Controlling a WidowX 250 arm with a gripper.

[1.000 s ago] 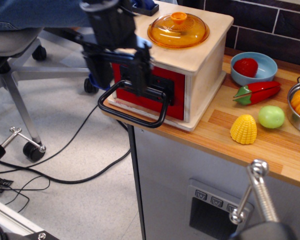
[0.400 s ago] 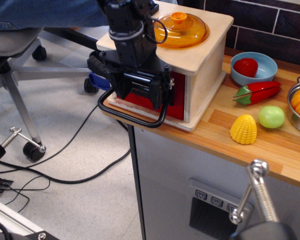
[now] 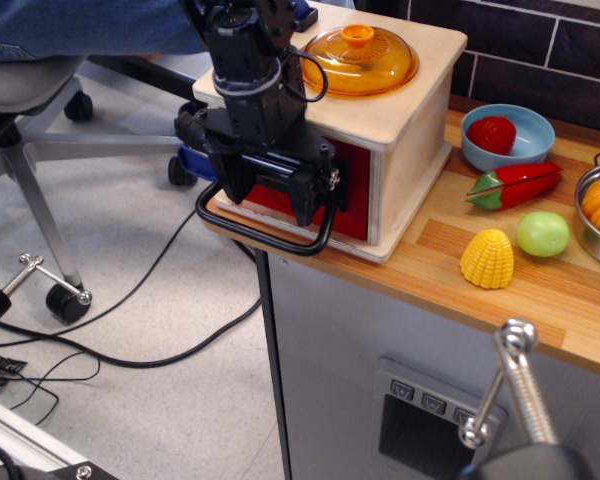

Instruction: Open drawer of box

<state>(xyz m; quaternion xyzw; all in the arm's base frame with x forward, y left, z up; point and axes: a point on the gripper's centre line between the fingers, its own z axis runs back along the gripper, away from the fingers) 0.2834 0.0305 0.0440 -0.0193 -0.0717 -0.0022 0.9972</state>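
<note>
Drawer [image 3: 350, 205] sits flush in the red front of the box [image 3: 405, 130], at the counter's left end. Its black loop handle [image 3: 265, 232] hangs just below the jaws. Gripper [image 3: 270, 185] is in front of the drawer face, jaws pointing down; cannot tell whether they are open or closed. Orange lid [image 3: 357, 58] rests on the box top, above and behind the jaws.

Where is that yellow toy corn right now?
The yellow corn stands on the wooden counter right of the box, just left of the green ball and below the red pepper.
</note>
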